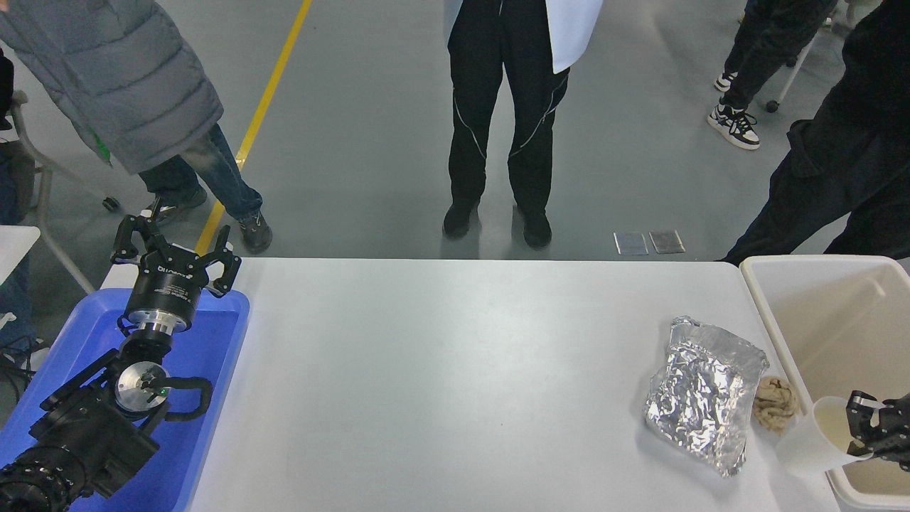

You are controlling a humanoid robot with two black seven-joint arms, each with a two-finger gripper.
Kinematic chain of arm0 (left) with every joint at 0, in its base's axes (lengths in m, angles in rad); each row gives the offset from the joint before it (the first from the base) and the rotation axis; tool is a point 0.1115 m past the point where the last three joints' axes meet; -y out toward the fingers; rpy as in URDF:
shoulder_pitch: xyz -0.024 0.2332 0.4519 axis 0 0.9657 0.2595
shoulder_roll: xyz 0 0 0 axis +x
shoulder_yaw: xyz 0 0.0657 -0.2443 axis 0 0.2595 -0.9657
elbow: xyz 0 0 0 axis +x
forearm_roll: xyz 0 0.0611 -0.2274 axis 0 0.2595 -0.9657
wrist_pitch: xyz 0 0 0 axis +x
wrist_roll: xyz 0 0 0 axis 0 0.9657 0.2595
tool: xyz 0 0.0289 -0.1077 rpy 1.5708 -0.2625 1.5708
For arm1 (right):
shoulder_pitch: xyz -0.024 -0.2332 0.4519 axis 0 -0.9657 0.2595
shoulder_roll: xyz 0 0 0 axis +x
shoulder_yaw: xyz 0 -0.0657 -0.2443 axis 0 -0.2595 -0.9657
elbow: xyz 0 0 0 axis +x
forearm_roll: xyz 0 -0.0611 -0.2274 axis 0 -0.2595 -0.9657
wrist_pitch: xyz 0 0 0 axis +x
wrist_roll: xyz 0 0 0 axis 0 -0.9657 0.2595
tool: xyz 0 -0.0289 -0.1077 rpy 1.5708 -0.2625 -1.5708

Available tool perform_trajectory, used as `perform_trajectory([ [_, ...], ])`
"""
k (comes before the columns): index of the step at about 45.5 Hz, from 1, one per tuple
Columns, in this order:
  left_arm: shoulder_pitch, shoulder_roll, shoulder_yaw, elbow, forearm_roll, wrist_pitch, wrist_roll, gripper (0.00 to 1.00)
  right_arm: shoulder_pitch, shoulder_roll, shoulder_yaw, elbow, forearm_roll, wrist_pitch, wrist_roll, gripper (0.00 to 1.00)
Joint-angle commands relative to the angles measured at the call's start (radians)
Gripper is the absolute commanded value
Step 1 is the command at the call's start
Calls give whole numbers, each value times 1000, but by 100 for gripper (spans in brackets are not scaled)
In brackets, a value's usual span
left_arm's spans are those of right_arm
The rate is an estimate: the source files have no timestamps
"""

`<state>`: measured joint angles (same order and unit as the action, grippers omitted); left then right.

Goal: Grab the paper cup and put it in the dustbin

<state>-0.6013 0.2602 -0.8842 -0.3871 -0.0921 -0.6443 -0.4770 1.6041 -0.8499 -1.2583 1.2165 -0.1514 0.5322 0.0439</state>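
Your right gripper (864, 425) comes in from the right edge at the lower right, and its black fingers (862, 404) are closed on the rim of the paper cup (817, 435), one finger reaching inside the cream interior. The cup is tilted, its mouth turned toward the gripper and its base pointing left and down toward the table. You have it over the near left corner of the dustbin (764, 284), straddling the thick pale rim, so part of it hangs above the white table (455, 384) and part above the bin's inside. Whether the cup touches the rim cannot be told.

Just to the cup's left lies a small tan wad of paper (775, 404), and beside that the crumpled silver foil bag (700, 395).

Your left gripper (174, 249) is parked at the lower left above the blue tray (206, 398), fingers spread apart and holding nothing.
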Motion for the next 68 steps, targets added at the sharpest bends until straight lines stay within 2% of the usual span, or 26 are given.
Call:
perform_trajectory([
  [1,0,1,1,1,2,0,0,98,336,-8,-173,98,6,183,1,0],
  [8,0,1,1,1,2,0,0,98,588,3,-302,198,6,253,2,0],
  [31,0,1,1,-1,0,0,0,98,1036,118,-478,209,36,253,2,0],
  [57,0,1,1,1,2,0,0,98,1028,121,-483,189,44,253,1,0],
  [68,0,1,1,1,0,0,0,98,886,17,-474,107,46,253,-2,0],
])
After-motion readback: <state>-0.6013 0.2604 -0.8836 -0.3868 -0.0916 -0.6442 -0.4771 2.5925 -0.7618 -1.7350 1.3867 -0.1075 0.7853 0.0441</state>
